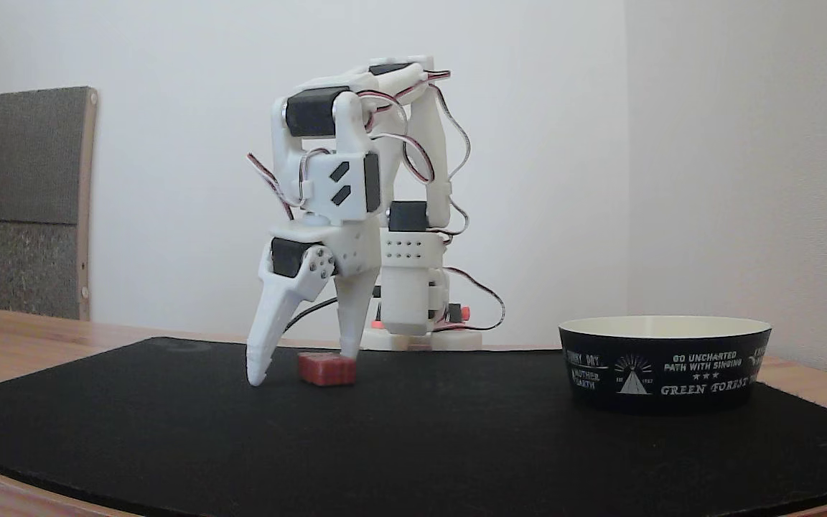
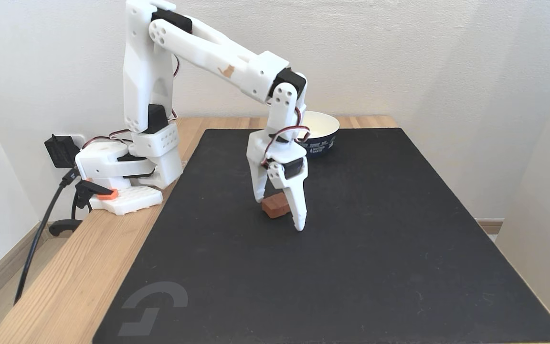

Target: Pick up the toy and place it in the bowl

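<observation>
Resting on the wooden worktop (image 2: 84,267) is a big black mat (image 2: 351,248), soft and flat, so small things stay put on it. My white arm (image 2: 217,62) bends up high and then points down, so that I can come at the toy from above. At the far end of the mat sits the bowl (image 1: 665,362), black outside and cream inside, well apart from me and with its open top ready for a drop. My gripper (image 1: 302,370) is spread wide, one finger on each side of the toy (image 1: 326,368), with tips down at the mat and holding nothing yet. The toy is a little red block lying flat on the mat between my fingers. Its short side seems to run across the gap between my fingers, so I think closing will squeeze its long sides.
</observation>
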